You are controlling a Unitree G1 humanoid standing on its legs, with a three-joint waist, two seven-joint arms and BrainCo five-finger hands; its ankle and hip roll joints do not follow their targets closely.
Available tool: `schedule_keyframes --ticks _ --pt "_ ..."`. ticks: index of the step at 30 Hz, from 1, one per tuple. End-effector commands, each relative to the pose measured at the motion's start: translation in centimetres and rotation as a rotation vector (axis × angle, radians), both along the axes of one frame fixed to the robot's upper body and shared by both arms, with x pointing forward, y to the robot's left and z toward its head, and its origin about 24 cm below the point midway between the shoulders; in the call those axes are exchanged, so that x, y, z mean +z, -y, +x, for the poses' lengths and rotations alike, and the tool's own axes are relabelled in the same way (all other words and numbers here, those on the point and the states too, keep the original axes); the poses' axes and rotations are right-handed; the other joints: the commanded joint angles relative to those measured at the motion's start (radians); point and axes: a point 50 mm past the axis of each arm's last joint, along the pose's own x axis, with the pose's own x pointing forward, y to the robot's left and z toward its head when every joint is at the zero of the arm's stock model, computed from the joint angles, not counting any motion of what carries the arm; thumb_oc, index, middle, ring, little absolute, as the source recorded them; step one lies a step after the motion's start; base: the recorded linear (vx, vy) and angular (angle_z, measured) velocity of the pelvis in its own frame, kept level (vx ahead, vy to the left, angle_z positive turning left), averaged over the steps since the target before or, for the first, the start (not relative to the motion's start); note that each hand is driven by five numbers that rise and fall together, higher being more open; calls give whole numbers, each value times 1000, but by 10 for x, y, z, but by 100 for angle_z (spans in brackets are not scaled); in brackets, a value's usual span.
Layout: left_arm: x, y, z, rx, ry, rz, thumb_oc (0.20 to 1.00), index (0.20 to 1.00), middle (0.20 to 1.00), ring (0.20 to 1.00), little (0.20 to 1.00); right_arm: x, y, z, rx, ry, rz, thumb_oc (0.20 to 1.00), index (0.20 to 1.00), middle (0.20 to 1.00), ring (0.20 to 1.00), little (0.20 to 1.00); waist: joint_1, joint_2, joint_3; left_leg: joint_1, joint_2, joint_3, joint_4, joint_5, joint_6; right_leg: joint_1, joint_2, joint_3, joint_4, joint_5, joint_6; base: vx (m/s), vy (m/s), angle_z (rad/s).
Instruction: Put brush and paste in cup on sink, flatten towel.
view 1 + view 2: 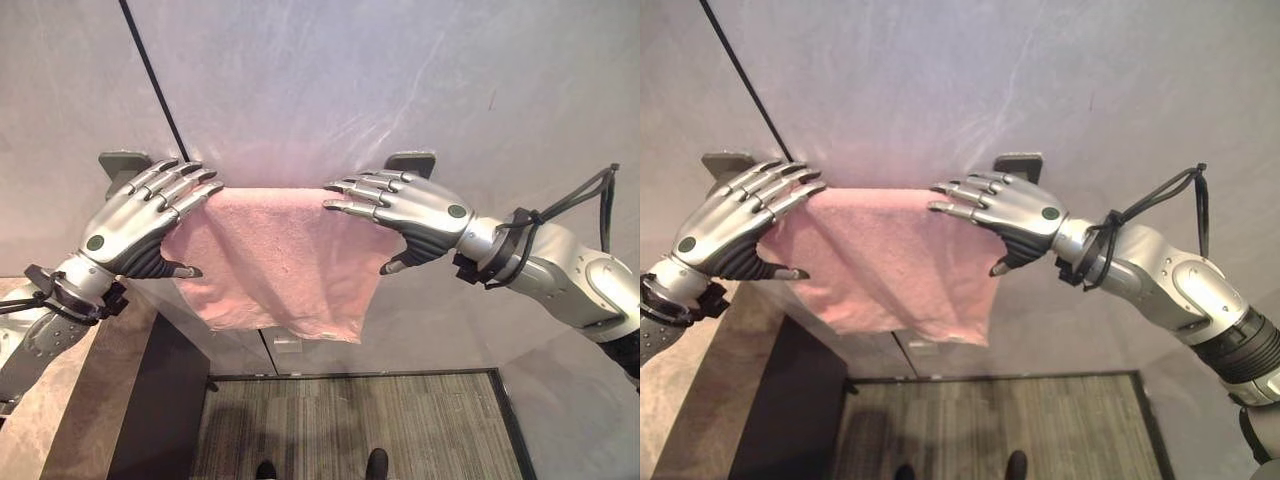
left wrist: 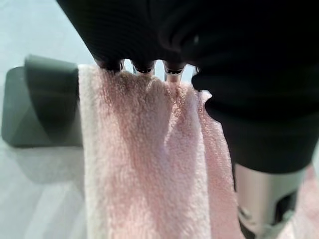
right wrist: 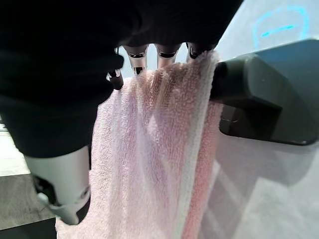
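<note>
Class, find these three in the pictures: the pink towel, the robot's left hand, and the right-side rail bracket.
pink towel [image 1: 275,255], left eye view, middle of the hanging cloth.
left hand [image 1: 135,225], left eye view, back of the hand.
right-side rail bracket [image 3: 271,97], right wrist view, dark face.

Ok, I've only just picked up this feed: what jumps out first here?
A pink towel draped over a wall rail between two dark grey brackets stands out against the pale wall. The left hand rests straight fingers on the towel's top edge at its left end, and the right hand does likewise at its right end, thumbs hanging in front of the cloth. The towel's lower edge hangs uneven, lower towards the right.
</note>
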Motion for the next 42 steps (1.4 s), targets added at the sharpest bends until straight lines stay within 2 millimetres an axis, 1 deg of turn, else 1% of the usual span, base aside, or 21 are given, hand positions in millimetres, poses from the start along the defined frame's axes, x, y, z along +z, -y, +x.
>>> schedule_keyframes --ticks 1,5,6,9,11,12,14,16,20,25,26,28,32,35,39,42 --pt "-37 -79 -7 393 -202 -15 1000 1000 1000 1000 1000 -28 27 9 -136 -91 -74 1000 1000 1000 1000 1000 12 -61 -20 -59 -9 25 2 69 -9 51 -88 4 -2 13 102 0 0 0" --pt "-41 -87 -8 431 -217 -22 1000 1000 1000 1000 1000 -31 31 10 -159 -100 -75 1000 1000 1000 1000 1000 10 -59 -18 -61 -9 23 2 69 -9 51 -90 1 -2 14 103 0 0 0" --pt "-38 -84 -8 421 -209 -24 1000 1000 1000 1000 1000 -32 34 10 -170 -101 -78 1000 1000 1000 1000 1000 11 -58 -18 -62 -10 22 2 69 -9 51 -91 0 -2 14 104 0 0 0" --pt "-44 -93 -13 463 -225 -45 1000 1000 1000 1000 1000 -35 39 10 -189 -112 -82 1000 1000 1000 1000 1000 10 -57 -18 -64 -11 22 2 69 -9 49 -93 0 -2 16 105 0 0 0" --pt "-41 -91 -13 454 -215 -54 1000 1000 1000 1000 1000 -36 42 10 -203 -114 -84 1000 1000 1000 1000 1000 11 -55 -17 -65 -11 20 2 69 -8 48 -93 0 -2 16 105 0 0 0" --pt "-45 -96 -15 479 -227 -62 1000 1000 1000 1000 1000 -37 42 10 -205 -118 -83 1000 1000 1000 1000 1000 9 -57 -17 -66 -12 20 2 69 -9 48 -93 1 -2 16 105 0 0 0" --pt "-44 -96 -15 477 -220 -68 1000 1000 1000 1000 1000 -37 45 10 -215 -116 -84 1000 1000 1000 1000 1000 11 -55 -17 -68 -12 19 2 70 -9 47 -94 0 -2 17 106 0 0 0" --pt "-47 -103 -16 506 -225 -89 1000 1000 1000 1000 1000 -37 47 10 -224 -114 -88 1000 1000 1000 1000 1000 9 -55 -16 -68 -12 20 2 70 -9 47 -94 -1 -2 18 106 0 0 0" --pt "-51 -108 -18 532 -224 -133 1000 1000 1000 1000 1000 -40 53 11 -253 -120 -94 1000 1000 1000 1000 1000 9 -54 -16 -68 -10 18 2 69 -9 49 -94 -4 -2 17 104 7 -1 3" --pt "-55 -111 -21 552 -230 -149 1000 1000 1000 1000 1000 -42 54 11 -257 -120 -87 1000 1000 1000 1000 1000 7 -52 -19 -67 -13 17 2 69 -8 52 -94 -7 -2 16 104 0 0 0" --pt "-59 -113 -22 568 -236 -165 1000 1000 1000 1000 1000 -42 53 11 -256 -112 -66 1000 1000 1000 1000 1000 7 -49 -22 -65 -16 15 2 67 -6 54 -95 -8 -2 16 105 0 0 0" --pt "-61 -113 -22 571 -231 -190 1000 1000 1000 1000 1000 -40 53 11 -254 -91 -33 1000 1000 1000 1000 1000 7 -47 -26 -63 -17 15 2 67 -6 55 -97 -9 -2 17 105 0 0 0" --pt "-65 -114 -23 585 -209 -212 1000 1000 1000 1000 1000 -36 55 8 -261 2 17 1000 1000 1000 1000 1000 4 -45 -36 -57 -16 17 2 65 -5 60 -99 -7 -2 17 105 0 0 0" --pt "-69 -114 -23 595 -186 -261 1000 1000 1000 1000 1000 -30 48 3 -222 67 80 1000 1000 1000 1000 1000 4 -44 -46 -51 -17 16 2 65 -5 65 -97 -4 -2 16 104 -6 -6 -3" --pt "-74 -113 -23 609 -135 -336 1000 1000 1000 1000 1000 -24 44 -1 -190 106 241 1000 1000 1000 1000 1000 7 -41 -63 -37 -13 17 2 65 -5 75 -92 3 -2 11 99 -9 -10 0" --pt "-76 -112 -23 616 -99 -386 1000 1000 1000 1000 1000 -20 38 -3 -147 93 361 1000 1000 1000 1000 1000 7 -39 -69 -27 -10 18 2 66 -5 83 -89 5 -2 8 94 -28 -17 -3"
